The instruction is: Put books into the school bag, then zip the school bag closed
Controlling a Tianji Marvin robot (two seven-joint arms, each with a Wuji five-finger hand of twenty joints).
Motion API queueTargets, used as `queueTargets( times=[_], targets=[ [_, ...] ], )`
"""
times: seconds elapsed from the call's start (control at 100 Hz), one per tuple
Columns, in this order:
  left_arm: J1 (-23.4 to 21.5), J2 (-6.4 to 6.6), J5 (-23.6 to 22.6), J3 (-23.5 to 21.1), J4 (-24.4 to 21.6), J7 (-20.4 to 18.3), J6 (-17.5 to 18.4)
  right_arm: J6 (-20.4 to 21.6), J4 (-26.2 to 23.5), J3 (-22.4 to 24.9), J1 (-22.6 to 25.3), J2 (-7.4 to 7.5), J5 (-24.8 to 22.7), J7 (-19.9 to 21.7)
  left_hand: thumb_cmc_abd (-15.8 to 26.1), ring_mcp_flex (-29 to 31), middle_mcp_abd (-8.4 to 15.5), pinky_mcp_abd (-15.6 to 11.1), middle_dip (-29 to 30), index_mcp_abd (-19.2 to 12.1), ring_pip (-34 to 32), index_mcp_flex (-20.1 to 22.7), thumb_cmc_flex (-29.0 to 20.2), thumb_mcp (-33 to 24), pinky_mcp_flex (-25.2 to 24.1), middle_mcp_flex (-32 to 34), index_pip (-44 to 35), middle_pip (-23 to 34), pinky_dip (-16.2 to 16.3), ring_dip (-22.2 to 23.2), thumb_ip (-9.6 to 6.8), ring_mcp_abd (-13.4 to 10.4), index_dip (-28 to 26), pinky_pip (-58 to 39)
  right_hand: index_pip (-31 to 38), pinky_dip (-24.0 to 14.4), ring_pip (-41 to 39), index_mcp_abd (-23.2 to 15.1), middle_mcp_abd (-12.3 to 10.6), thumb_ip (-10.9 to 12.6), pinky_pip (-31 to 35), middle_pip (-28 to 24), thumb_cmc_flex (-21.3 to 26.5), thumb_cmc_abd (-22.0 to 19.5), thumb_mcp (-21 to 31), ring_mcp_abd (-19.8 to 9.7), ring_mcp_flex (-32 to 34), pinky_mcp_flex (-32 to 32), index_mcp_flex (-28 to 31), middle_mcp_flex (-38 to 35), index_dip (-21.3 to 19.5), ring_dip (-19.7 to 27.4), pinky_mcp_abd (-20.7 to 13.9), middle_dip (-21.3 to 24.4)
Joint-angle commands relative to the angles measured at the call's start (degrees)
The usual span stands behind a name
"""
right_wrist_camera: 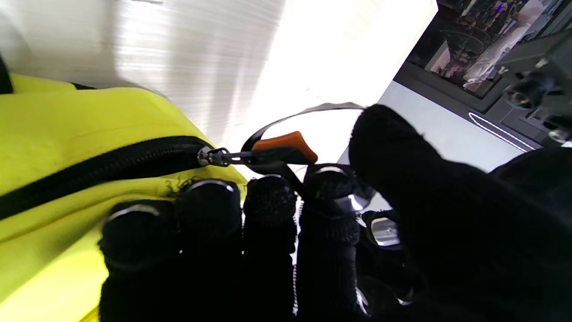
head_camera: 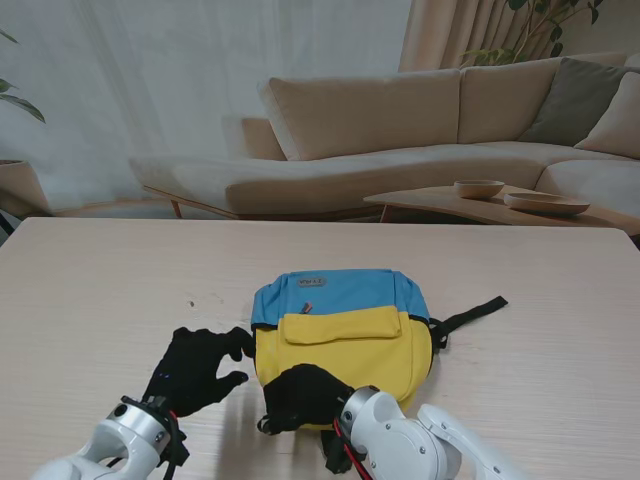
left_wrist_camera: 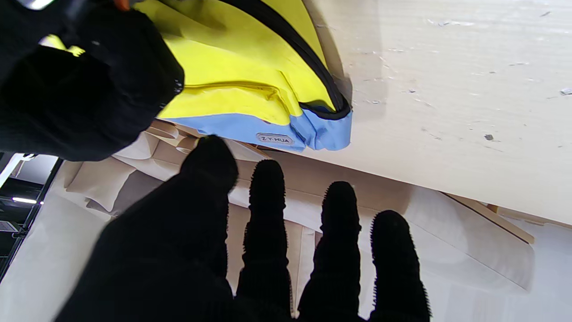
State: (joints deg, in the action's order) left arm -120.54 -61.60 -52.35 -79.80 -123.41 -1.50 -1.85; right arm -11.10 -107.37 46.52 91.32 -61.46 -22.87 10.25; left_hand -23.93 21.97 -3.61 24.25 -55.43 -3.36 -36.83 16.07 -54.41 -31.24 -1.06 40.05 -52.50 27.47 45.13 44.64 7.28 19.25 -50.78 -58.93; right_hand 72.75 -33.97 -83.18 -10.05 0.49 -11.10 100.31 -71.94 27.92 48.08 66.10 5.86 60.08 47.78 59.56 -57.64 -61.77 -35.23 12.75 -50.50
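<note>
Lying mid-table, the school bag (head_camera: 342,335) has the right hand (head_camera: 305,395) at its near edge, apparently pinching the zipper pull (right_wrist_camera: 286,143); the left hand (head_camera: 195,368) hovers spread just left.

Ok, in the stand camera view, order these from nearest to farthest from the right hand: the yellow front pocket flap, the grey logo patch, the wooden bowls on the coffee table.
1. Yellow front pocket flap: just beyond the right hand, on the bag's yellow front.
2. Grey logo patch: farther from me, on the blue panel.
3. Wooden bowls: farthest, on the coffee table to the right.
</note>
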Motion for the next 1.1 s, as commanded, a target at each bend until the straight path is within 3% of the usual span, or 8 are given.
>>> queueTargets(
  times=[0.0,0.08,0.18,0.34,0.62,0.76,0.82,1.09],
  targets=[
    [0.0,-0.29,0.6,-1.0,1.0,-0.8,1.1,1.5,0.1,0.1,0.8,-0.35,-0.1,0.6,1.8,-2.0,-0.2,-0.3,7.1,-0.9,3.6,-0.3,2.2,-3.1,-1.3,-2.9,3.9,0.0,-1.0,-2.9,-2.65,-0.3,3.6,2.2,-0.5,0.7,-1.4,-2.8,1.4,-1.9,5.6,1.4,-1.6,3.2,1.8,2.2,3.3,1.3,4.2,-2.6,-1.9,1.3,1.8,0.4],
    [0.8,-0.26,1.3,-1.9,2.5,-1.0,2.9,2.8,0.2,0.7,1.2,-0.28,-0.4,0.4,3.6,-3.3,-0.4,-0.6,20.1,-1.5,8.1,1.6,4.5,-5.2,-2.0,-5.8,9.6,-1.0,-2.5,-6.2,-3.87,-0.4,9.3,5.4,-4.2,0.6,-0.6,-3.7,3.1,-2.9,5.3,3.6,-2.1,4.3,1.5,3.5,3.3,1.0,6.4,-3.9,-0.7,1.8,2.5,1.7],
    [1.9,-0.08,1.1,-3.0,4.4,-1.7,5.1,4.1,0.2,1.3,1.6,-0.04,-0.7,0.9,4.8,-4.9,-0.5,-1.3,24.6,-4.4,12.2,3.9,5.2,-4.8,-2.8,-7.5,14.5,-4.7,-3.4,-8.5,-4.51,-0.9,14.2,8.2,-8.4,0.4,0.3,-3.5,4.7,-3.6,5.0,5.8,-2.3,3.6,0.2,4.5,3.5,0.7,8.7,-5.1,3.0,2.3,3.1,3.3],
    [4.3,0.31,0.2,-3.5,7.4,-3.1,6.9,6.1,0.5,2.5,2.4,0.31,-1.2,1.7,5.5,-8.4,-0.2,-3.3,25.9,-7.4,15.1,4.6,5.1,-4.6,-4.8,-12.7,17.6,-7.1,-4.3,-9.6,-4.46,-2.7,17.3,12.2,-10.1,0.4,1.4,-3.6,4.7,-4.4,4.3,6.7,-1.9,1.7,-1.4,4.5,2.6,-0.5,8.9,-4.4,4.9,2.6,2.9,4.4],
    [10.0,0.82,2.1,0.8,12.5,-5.3,6.3,9.4,1.6,4.4,4.2,0.57,-1.4,1.8,5.1,-13.6,0.3,-5.7,26.7,-8.3,18.4,1.1,6.9,-4.3,-5.1,-20.2,18.7,-8.6,-4.4,-10.2,-4.77,-5.5,19.0,19.6,-10.0,0.2,1.6,-4.0,3.9,-3.9,3.7,5.9,-1.9,0.5,-2.3,3.7,1.4,-1.4,7.8,-3.0,3.3,2.3,2.4,4.2],
    [12.0,1.6,3.9,1.8,13.7,-10.2,8.4,10.3,2.0,4.9,4.7,0.64,-1.4,1.8,3.8,-17.9,1.8,-8.7,27.5,-9.2,21.6,-0.4,9.7,-5.1,-5.5,-24.6,20.0,-9.9,-5.4,-11.8,-4.67,-8.4,20.4,31.6,-10.0,0.2,1.6,-4.1,3.6,-3.8,3.5,5.7,-2.0,0.4,-2.3,3.5,1.3,-1.6,7.7,-2.9,2.9,2.2,2.2,4.2],
    [12.4,1.93,4.6,2.0,13.8,-12.1,9.4,10.6,2.4,5.1,4.8,0.65,-1.5,1.8,2.9,-18.8,2.4,-9.7,27.8,-9.2,23.4,-1.0,10.7,-4.7,-5.5,-26.1,20.5,-10.6,-1.4,-12.7,-4.59,-9.4,20.8,37.6,-10.0,0.1,1.7,-4.1,3.6,-3.8,3.5,5.6,-1.9,0.5,-2.3,3.4,1.3,-1.6,7.7,-2.9,2.8,2.2,2.2,4.2],
    [14.6,2.64,4.5,5.2,15.3,-14.9,10.7,10.6,3.1,5.0,4.7,0.61,-1.7,1.6,-0.7,-20.7,4.2,-11.9,29.6,-10.9,31.9,-1.2,13.1,-5.1,-5.2,-30.0,21.6,-15.0,-1.8,-13.9,-4.25,-11.7,21.4,48.4,-9.9,0.0,1.5,-3.9,3.5,-3.7,3.4,5.4,-2.0,0.5,-2.3,3.3,1.3,-1.6,7.7,-2.8,2.2,1.9,2.1,4.1]
  ],
)
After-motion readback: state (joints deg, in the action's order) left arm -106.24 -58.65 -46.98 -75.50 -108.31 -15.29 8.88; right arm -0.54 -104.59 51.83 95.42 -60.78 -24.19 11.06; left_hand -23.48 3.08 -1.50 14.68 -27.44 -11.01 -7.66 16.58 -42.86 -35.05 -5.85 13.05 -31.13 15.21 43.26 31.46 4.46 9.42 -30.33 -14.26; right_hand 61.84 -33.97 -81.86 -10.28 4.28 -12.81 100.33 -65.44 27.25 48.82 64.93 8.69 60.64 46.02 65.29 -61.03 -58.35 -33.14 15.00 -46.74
